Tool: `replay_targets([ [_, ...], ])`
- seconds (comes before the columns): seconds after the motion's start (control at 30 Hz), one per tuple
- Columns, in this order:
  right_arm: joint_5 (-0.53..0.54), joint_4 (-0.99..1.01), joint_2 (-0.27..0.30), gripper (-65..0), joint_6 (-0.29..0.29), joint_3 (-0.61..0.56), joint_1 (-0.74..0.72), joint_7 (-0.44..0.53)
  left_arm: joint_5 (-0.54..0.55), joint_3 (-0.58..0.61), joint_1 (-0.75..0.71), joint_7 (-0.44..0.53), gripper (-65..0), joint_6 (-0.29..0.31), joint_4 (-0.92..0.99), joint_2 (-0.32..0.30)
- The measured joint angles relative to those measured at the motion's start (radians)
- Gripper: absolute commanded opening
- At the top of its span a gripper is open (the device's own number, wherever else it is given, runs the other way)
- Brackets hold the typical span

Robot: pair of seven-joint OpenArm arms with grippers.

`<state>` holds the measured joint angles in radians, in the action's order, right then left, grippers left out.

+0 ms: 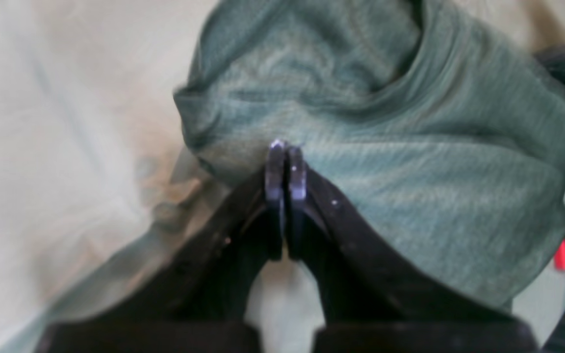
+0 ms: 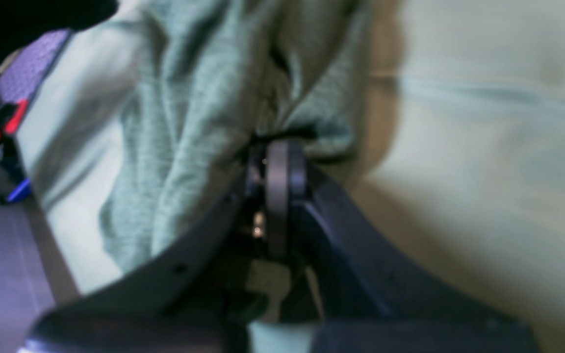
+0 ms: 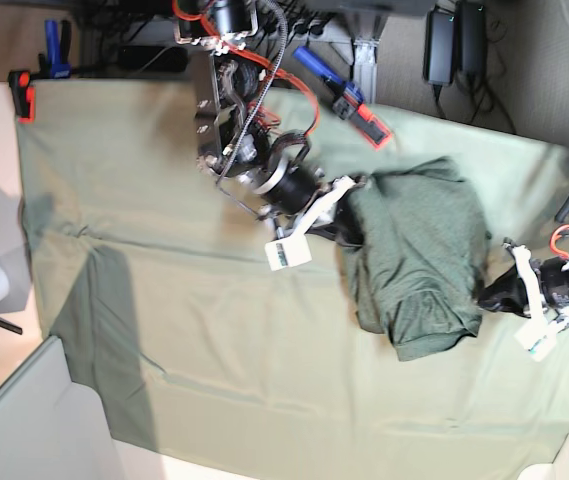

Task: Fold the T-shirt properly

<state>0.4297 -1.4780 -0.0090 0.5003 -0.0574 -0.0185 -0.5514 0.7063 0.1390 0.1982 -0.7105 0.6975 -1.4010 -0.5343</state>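
Fabric fills the left wrist view: the T-shirt (image 1: 361, 147), thin and floppy, lies bunched at twelve o'clock of the left gripper (image 1: 286, 147), whose jaws are pressed together, seemingly pinching an edge.

Right wrist view: the right gripper (image 2: 280, 152) is clamped on a fold.

Base view: the shirt sits crumpled at three o'clock on the table cloth (image 3: 164, 250); hems likely offer the best hold.

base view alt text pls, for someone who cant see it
Seen from overhead, a crumpled dark green T-shirt lies on a pale green table cloth, with a robot arm at each side of it. The right gripper meets its left edge and the left gripper its right edge. Cables and clamps line the top edge.
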Motion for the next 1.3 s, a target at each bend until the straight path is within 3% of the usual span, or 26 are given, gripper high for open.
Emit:
replay_targets([
  [0.33,-0.045,-0.105,0.045,-65.0,0.001,0.019,-0.008,-0.045,0.021,-0.206,-0.166,-0.011,-65.0,-0.001,-0.043,0.0],
  [0.57,-0.13,-0.066,0.045,-65.0,0.0,0.064,-0.049,-0.026,0.072,-0.23,-0.237,-0.007,-65.0,-0.002,-0.045,0.002],
  [0.73,-0.131,0.031,0.045,-65.0,0.0,0.057,-0.085,-0.013,0.071,-0.231,-0.263,-0.007,-65.0,-0.002,-0.046,0.005],
  [1.03,-0.131,0.111,0.045,-65.0,0.0,-0.106,-0.084,-0.003,-0.049,-0.231,-0.314,-0.008,-65.0,-0.002,-0.046,0.005],
  [1.3,-0.124,0.083,0.045,-65.0,0.0,-0.203,-0.063,-0.029,-0.04,-0.331,-0.387,0.006,-65.0,-0.001,-0.048,0.006],
])
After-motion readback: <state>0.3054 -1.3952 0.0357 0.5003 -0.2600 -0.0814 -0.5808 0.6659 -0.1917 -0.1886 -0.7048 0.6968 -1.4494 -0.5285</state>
